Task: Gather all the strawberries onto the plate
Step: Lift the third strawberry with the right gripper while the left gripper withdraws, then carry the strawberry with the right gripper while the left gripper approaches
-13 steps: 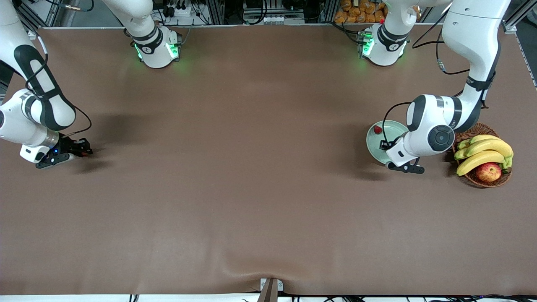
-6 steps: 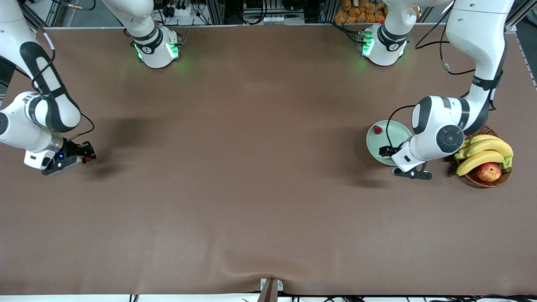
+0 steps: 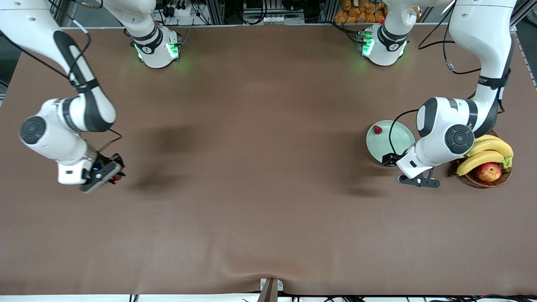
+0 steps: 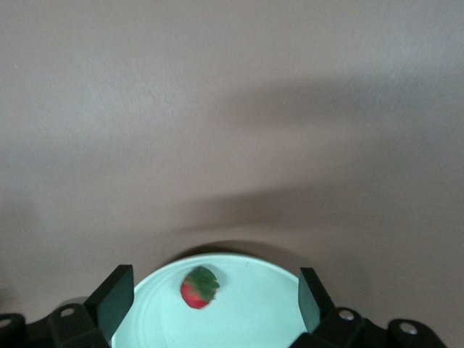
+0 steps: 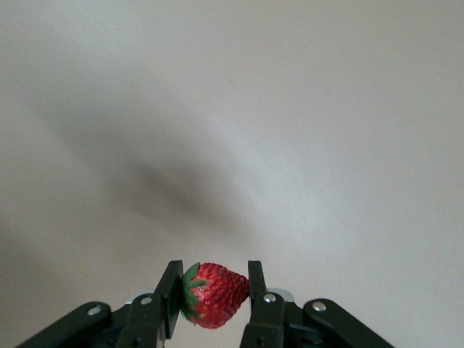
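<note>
Starting at the right arm's end of the bench [image 3: 251, 201], you will find the right claw [image 3: 112, 176] raised over bare brown surface, with nothing lying beneath it. Its fingers [image 5: 171, 297] are clenched on a strawberry [image 5: 212, 294]; the right wrist view shows the berry pinched between the two pads, its green leafy top turned toward one pad and its red body against the other. In the front view only a speck of red shows at the tip of that claw.

Moving across toward the left arm's end, the middle of the bench carries nothing but the arms' shadows.

The left claw [image 3: 417, 180] is released, its fingers [image 4: 116, 299] spread wide with nothing between them. It hangs just past the rim of the plate [image 3: 398, 140], at the edge of the plate nearer the front camera. In the left wrist view the pale green plate lies between and ahead of the spread fingers. A second strawberry [image 3: 377, 129] rests on the plate near its rim, well apart from the claw, lying on its side.

A wicker basket [image 3: 482, 179] holding bananas [image 3: 486, 153] and an apple [image 3: 488, 172] stands beside the left claw, toward the bench end.
</note>
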Action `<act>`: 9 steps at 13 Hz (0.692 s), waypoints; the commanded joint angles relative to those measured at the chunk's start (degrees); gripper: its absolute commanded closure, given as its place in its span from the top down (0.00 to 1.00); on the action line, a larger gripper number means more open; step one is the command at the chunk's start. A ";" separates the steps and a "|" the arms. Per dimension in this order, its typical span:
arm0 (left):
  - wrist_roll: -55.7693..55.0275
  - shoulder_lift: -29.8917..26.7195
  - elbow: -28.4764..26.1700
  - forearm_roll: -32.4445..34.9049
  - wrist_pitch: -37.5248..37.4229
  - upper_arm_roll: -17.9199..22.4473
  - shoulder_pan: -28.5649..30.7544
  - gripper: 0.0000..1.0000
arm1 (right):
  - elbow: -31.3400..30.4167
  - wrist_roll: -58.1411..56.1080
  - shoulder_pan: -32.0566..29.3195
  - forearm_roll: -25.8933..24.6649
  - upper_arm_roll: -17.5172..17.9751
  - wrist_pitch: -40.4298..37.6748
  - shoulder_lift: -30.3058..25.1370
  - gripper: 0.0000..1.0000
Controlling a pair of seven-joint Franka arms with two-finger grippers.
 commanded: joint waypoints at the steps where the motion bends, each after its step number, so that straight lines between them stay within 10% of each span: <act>1: -0.79 0.22 2.00 1.16 -0.27 -0.18 -0.24 1.00 | 4.31 -0.08 8.56 0.07 -0.30 0.05 2.92 0.00; 9: -1.06 -0.40 3.58 0.63 -0.44 -0.79 -0.77 1.00 | 15.13 14.57 26.06 0.16 -0.38 9.44 17.43 0.00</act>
